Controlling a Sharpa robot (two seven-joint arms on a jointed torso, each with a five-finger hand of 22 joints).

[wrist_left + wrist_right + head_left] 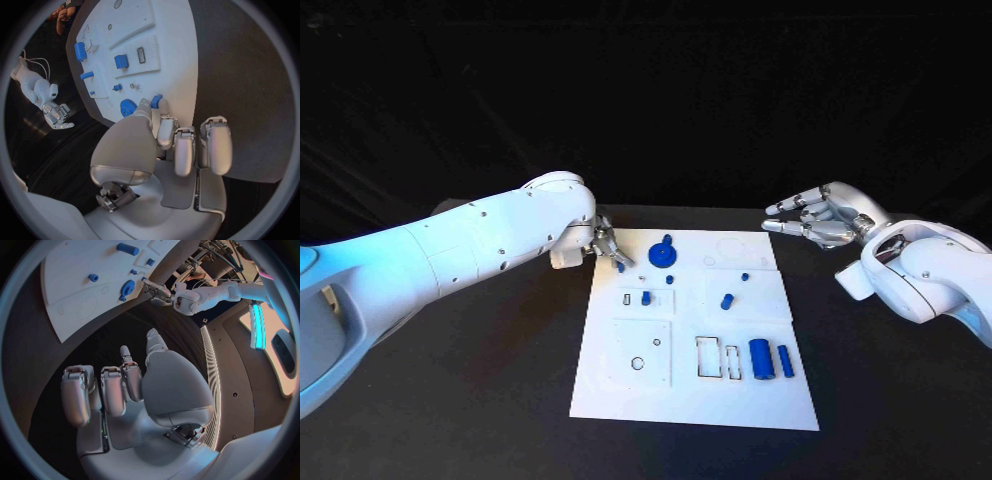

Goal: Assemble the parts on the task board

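A: Two silver many-fingered hands. Left hand (606, 247): how are its fingers set?

B: Fingertips (161, 106) are closing around a small blue block part (156, 100) at the far left corner of the flat white task board (754, 400); the hand does not pinch it yet. Just beyond the fingertips lies a round blue gear-like part (127, 107).

A: Farther out from that hand?

B: Small blue pegs (727, 300), then a large blue cylinder (760, 358) beside a slimmer blue bar (786, 361), next to empty rectangular slots.

A: Right hand (816, 217)?

B: Fingers curled and apart, holding nothing, above the black table (473, 400), off the board's far corner from the left hand.
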